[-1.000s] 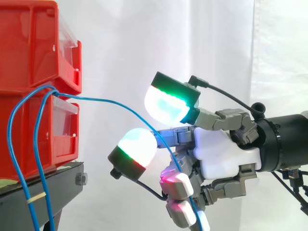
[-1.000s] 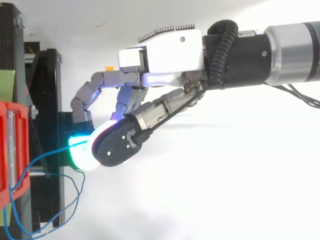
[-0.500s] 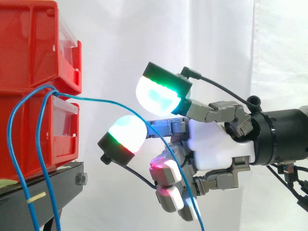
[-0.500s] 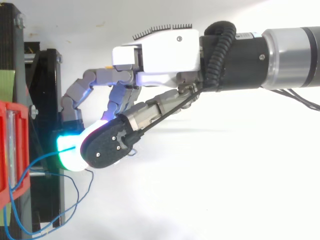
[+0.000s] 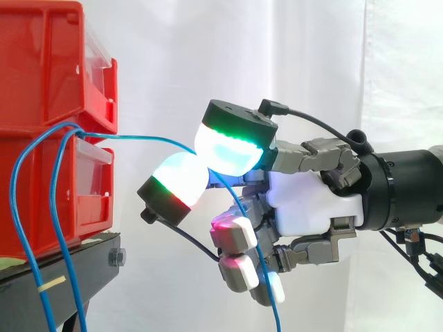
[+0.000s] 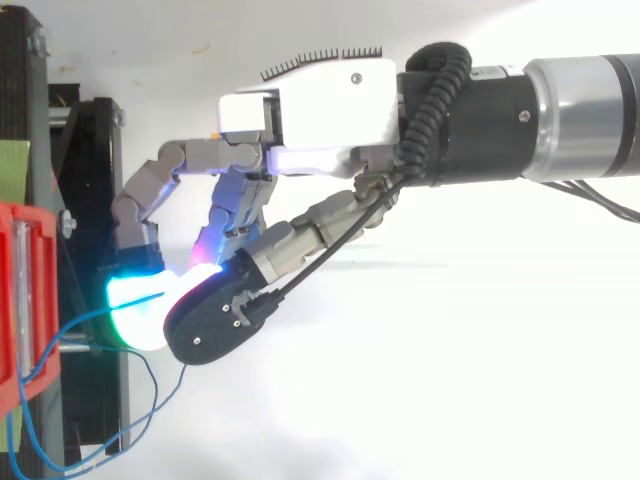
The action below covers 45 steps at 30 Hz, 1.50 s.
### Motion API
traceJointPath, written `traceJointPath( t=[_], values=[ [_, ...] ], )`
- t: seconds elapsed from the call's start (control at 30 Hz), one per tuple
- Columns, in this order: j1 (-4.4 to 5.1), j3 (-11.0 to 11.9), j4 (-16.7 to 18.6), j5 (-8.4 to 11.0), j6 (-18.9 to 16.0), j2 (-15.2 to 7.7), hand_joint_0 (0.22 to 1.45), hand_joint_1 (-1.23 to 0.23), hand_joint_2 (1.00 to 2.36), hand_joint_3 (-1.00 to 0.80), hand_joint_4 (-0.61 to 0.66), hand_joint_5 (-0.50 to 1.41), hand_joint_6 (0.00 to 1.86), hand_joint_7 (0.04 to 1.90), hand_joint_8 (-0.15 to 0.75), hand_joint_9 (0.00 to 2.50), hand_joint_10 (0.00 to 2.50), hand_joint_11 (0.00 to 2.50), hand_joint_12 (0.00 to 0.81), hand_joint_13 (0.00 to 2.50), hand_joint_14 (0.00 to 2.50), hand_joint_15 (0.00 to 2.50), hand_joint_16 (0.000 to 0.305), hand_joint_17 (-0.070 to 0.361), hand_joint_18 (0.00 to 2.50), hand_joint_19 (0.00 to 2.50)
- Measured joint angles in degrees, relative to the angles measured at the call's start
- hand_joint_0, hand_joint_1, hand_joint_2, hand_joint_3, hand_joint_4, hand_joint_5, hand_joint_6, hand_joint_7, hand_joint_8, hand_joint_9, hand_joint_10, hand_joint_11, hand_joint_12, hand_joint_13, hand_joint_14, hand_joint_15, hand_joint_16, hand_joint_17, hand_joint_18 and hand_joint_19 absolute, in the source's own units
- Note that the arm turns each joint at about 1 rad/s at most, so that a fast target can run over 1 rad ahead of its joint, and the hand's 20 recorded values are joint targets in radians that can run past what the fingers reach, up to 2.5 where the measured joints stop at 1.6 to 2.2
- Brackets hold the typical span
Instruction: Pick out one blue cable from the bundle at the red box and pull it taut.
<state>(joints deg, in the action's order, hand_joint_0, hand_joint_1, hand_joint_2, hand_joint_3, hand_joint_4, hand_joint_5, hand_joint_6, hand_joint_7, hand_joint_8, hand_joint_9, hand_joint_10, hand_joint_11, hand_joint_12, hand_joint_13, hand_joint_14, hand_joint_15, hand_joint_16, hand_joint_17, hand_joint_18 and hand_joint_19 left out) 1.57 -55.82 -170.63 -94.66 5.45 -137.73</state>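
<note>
Two stacked red boxes stand on a black stand at the left. Several blue cables leave the gap between the boxes. One blue cable runs right in a shallow arc and passes between two large glowing fingertips of my hand. Those pads press together on it, and past them the cable drops down in front of the palm. In the top view the hand reaches left with its pads next to the red box. The lower fingers are curled, their tips glowing red.
Two more blue cable loops hang down the front of the boxes and past the stand's edge. A white curtain fills the background. The arm comes in from the right at about the height of the lower box.
The two big pads, apart a second ago with the cable running between them, have closed together on it. The hand has also moved left toward the boxes.
</note>
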Motion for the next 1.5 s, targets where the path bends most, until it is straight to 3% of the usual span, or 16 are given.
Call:
traceJointPath(
  t=[0.07,0.2,0.3,0.4,0.67,1.03,1.5],
  values=[
    [0.03,0.0,0.0,0.00,0.0,0.0,0.56,-0.64,1.00,-0.50,-0.07,-0.15,0.89,0.83,0.248,1.08,0.04,0.84,0.256,1.07,0.03,0.66,0.028,0.064,1.13,0.62],
    [0.05,0.0,0.1,-0.01,0.0,0.0,0.51,-0.37,1.00,-0.50,-0.06,-0.14,0.88,0.79,0.263,1.10,0.03,0.82,0.268,1.08,0.02,0.65,0.032,0.071,1.16,0.61],
    [0.06,0.0,0.2,-0.04,0.0,0.0,0.55,-0.31,1.00,-0.50,-0.08,-0.14,0.87,0.83,0.252,1.11,0.04,0.84,0.254,1.07,0.03,0.65,0.029,0.065,1.13,0.64],
    [0.06,0.0,0.2,-0.08,0.0,0.0,0.60,-0.44,1.00,-0.46,-0.08,-0.14,0.86,0.85,0.248,1.11,0.04,0.84,0.252,1.07,0.03,0.66,0.028,0.063,1.12,0.65],
    [0.05,0.0,0.2,-0.15,0.0,0.0,0.59,-0.64,1.02,-0.28,-0.07,-0.14,0.87,0.89,0.256,1.09,0.03,0.85,0.259,1.06,0.03,0.67,0.029,0.065,1.11,0.66],
    [0.08,0.0,0.2,-0.01,0.0,0.0,0.60,-0.73,1.02,-0.19,-0.10,-0.15,0.89,0.87,0.246,1.07,0.04,0.86,0.265,1.03,0.03,0.66,0.029,0.065,1.08,0.67],
    [0.17,0.0,0.2,0.00,0.1,0.0,0.69,-0.79,1.01,-0.32,-0.17,-0.17,0.93,0.89,0.238,1.03,0.04,0.85,0.260,1.02,0.03,0.66,0.028,0.063,1.08,0.65]
  ],
)
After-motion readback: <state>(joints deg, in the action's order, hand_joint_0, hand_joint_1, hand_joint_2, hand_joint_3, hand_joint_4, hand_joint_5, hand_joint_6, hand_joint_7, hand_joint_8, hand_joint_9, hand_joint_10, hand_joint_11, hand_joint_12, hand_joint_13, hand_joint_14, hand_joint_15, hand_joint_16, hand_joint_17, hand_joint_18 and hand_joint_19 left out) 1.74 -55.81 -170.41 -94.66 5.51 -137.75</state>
